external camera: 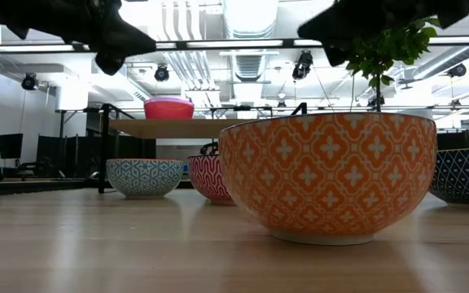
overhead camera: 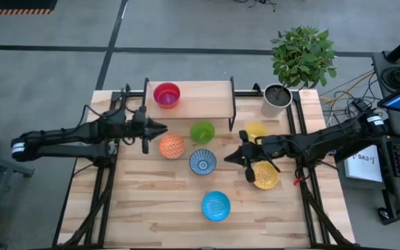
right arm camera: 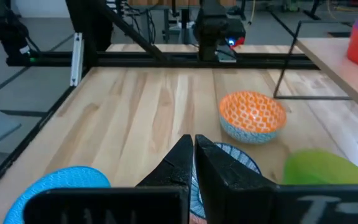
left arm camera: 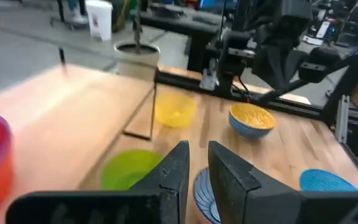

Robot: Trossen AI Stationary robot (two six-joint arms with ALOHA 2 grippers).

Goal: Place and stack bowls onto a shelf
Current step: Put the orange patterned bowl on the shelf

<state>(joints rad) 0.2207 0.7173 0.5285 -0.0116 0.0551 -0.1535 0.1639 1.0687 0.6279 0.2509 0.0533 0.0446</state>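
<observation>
Up on the shelf (overhead camera: 200,97) there's only one stack so far, the red-orange bowl (overhead camera: 167,95) with a purple rim showing around it, sitting toward the left end of the board. Everything else is down on the table in front of it.

Left gripper (overhead camera: 160,128) is hovering empty, fingers almost pressed together with just a thin slit between them in its wrist view. The orange bowl (overhead camera: 172,146) sits just beside and slightly in front of its tip, and the green bowl (overhead camera: 202,131) is a bit further along the way it's pointing. So the left arm looks like the natural pick for either.

Right gripper (overhead camera: 233,157) is empty too, fingers pressed together, pointing at the blue-white patterned bowl (overhead camera: 203,162), which sits just past its tip toward table centre. The gold bowl (overhead camera: 265,175) lies close under its wrist, yellow bowl (overhead camera: 256,130) behind, light blue bowl (overhead camera: 216,205) out front.

Bowls are round, so no long axis to line up with, just a rim to pinch. Either gripper would need to spread first.
</observation>
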